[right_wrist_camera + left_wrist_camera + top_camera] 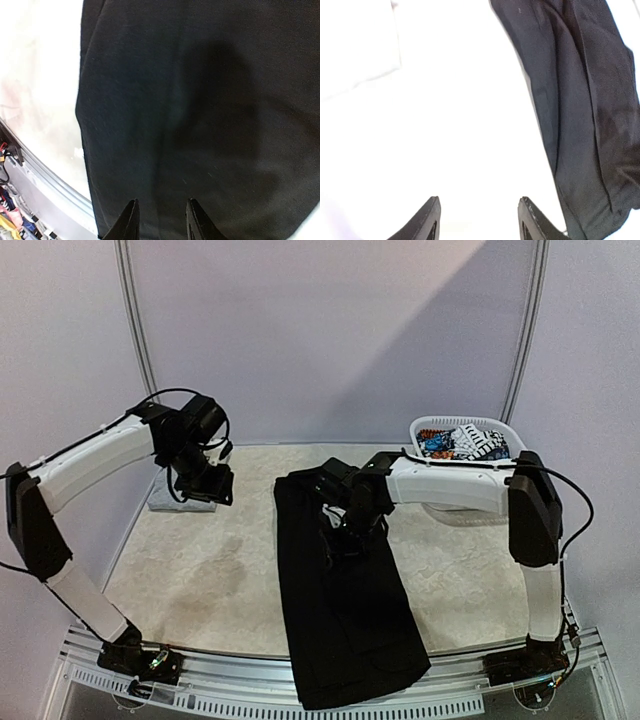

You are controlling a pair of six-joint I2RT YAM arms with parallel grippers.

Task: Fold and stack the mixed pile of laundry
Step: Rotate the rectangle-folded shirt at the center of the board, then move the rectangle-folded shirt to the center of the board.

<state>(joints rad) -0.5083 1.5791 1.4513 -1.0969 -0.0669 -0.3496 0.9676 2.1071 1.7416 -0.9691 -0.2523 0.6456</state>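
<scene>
Left gripper [479, 201] above bare table, jaws apart, empty. Right gripper [162, 201] over black garment [340, 610], jaws narrowly apart. Printed piece [465, 443] in basket [430, 422].

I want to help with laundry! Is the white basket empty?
Not empty. The basket at the far right holds crumpled printed cloth, white, black and blue.

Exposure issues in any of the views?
Left wrist: table blown out white; only the black garment keeps detail. Right wrist: garment dark, soft shadow on it, weave barely readable. Top external: evenly lit, diagonal brighter band on the back wall.
</scene>
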